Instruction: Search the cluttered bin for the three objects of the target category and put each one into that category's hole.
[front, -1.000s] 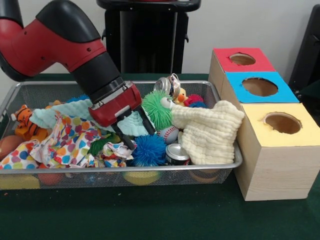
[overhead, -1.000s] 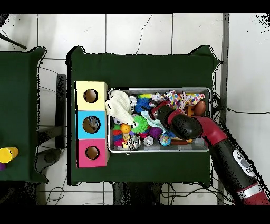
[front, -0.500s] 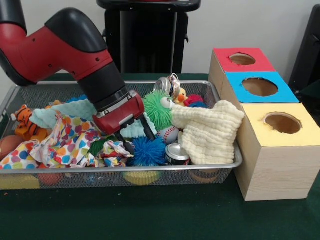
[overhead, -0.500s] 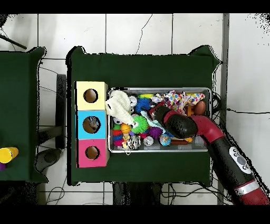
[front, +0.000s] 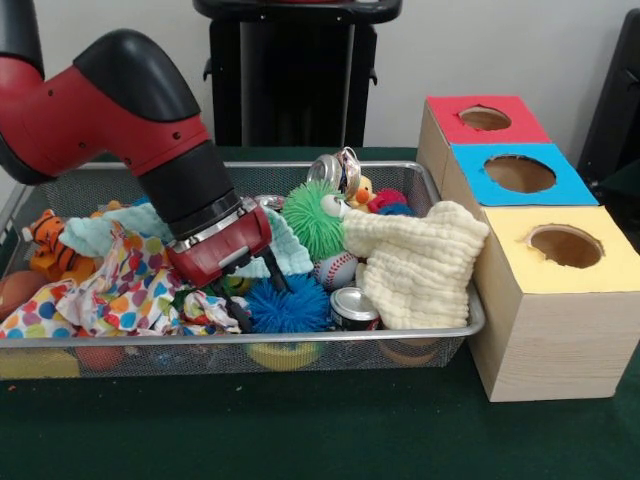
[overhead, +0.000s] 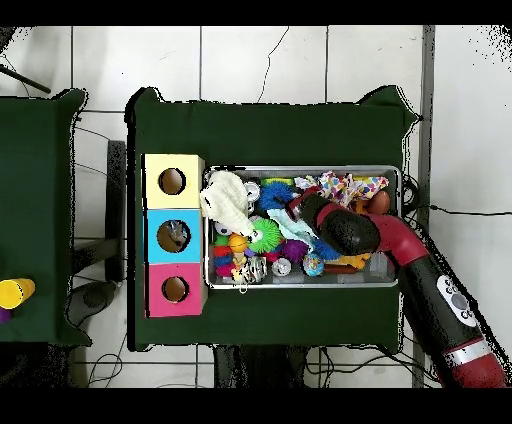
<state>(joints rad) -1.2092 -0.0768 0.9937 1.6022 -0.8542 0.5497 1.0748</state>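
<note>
My gripper (front: 257, 298) is down in the wire mesh bin (front: 440, 338), open, its dark fingers (front: 240, 313) pushed into the clutter between a dotted colourful cloth (front: 120, 295) and a blue spiky ball (front: 290, 308). A small green thing lies between the fingers; I cannot tell whether they touch it. Beside them are a green spiky toy with eyes (front: 313, 216), a baseball (front: 338, 268) and a can (front: 352, 307). In the overhead view the gripper (overhead: 297, 205) is near the blue spiky ball (overhead: 270, 196). Three boxes with holes stand next to the bin: red (front: 485, 119), blue (front: 519, 173), yellow (front: 565, 246).
A cream cloth (front: 415, 260) hangs over the bin's corner nearest the boxes. A second can (front: 328, 170) and small toys lie at the back, and a tiger plush (front: 45, 244) sits at the left end. A mint cloth (front: 285, 255) lies under the wrist.
The gripper has moved lower and toward the bin's front rim, leftward in the front view, deeper into the clutter beside the blue spiky ball.
</note>
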